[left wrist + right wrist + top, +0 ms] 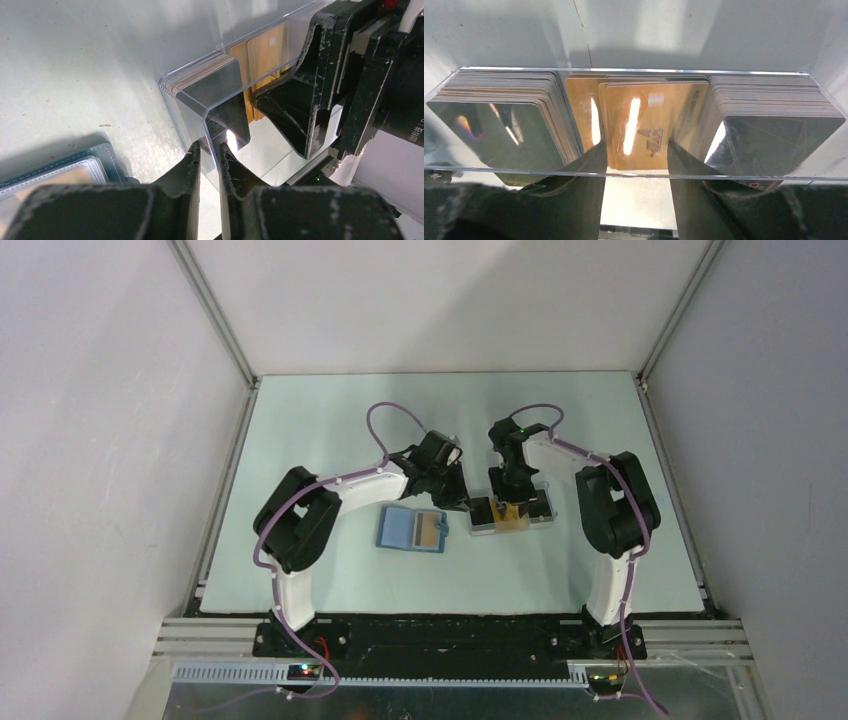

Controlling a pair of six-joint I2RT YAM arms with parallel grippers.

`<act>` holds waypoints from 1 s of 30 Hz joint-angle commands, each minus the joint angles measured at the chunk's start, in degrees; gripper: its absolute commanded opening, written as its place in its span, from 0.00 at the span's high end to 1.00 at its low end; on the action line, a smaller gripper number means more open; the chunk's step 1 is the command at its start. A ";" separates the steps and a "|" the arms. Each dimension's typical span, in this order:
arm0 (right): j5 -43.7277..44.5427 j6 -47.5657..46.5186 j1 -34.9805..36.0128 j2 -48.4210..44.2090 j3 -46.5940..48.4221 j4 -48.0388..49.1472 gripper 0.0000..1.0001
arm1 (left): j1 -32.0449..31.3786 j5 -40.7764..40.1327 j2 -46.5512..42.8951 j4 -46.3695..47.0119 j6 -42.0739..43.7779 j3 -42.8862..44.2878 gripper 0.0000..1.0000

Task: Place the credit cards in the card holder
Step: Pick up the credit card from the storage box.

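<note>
The blue card holder (400, 530) lies open on the table left of the clear tray (541, 521), with a yellow-orange card (430, 531) in its right pocket. In the left wrist view its corner (60, 167) shows at lower left. My left gripper (210, 148) is shut on the tray's clear wall (200, 107) at a corner. My right gripper (635, 150) reaches down into the tray's middle compartment. Its fingers are open at the front yellow-orange credit card (649, 120), which stands upright. Stacks of dark credit cards (499, 122) fill the compartments on either side.
More yellow-orange cards (581, 110) stand behind the front one. The second dark stack (774, 132) sits close to my right finger. The two grippers (462, 502) (510, 502) work close together over the tray. Grey walls enclose the table on three sides.
</note>
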 commanded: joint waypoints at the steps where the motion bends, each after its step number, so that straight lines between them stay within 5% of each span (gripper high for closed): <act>1: 0.05 -1.41 -0.38 -0.72 -1.24 0.06 0.45 | -0.35 -0.52 2.25 -1.59 2.21 0.86 0.95; 15: -4.05 -1.63 -2.15 -2.96 -1.41 0.90 0.25 | -0.35 -0.29 2.44 -1.57 2.29 0.79 0.95; 22: -0.32 -1.23 -3.31 0.13 -1.67 0.32 0.28 | -0.32 -0.15 2.48 -1.61 2.36 0.84 0.95; 30: -1.03 -0.91 -3.63 1.91 -2.21 0.50 0.45 | -0.35 -0.04 2.54 -1.56 2.46 0.74 0.95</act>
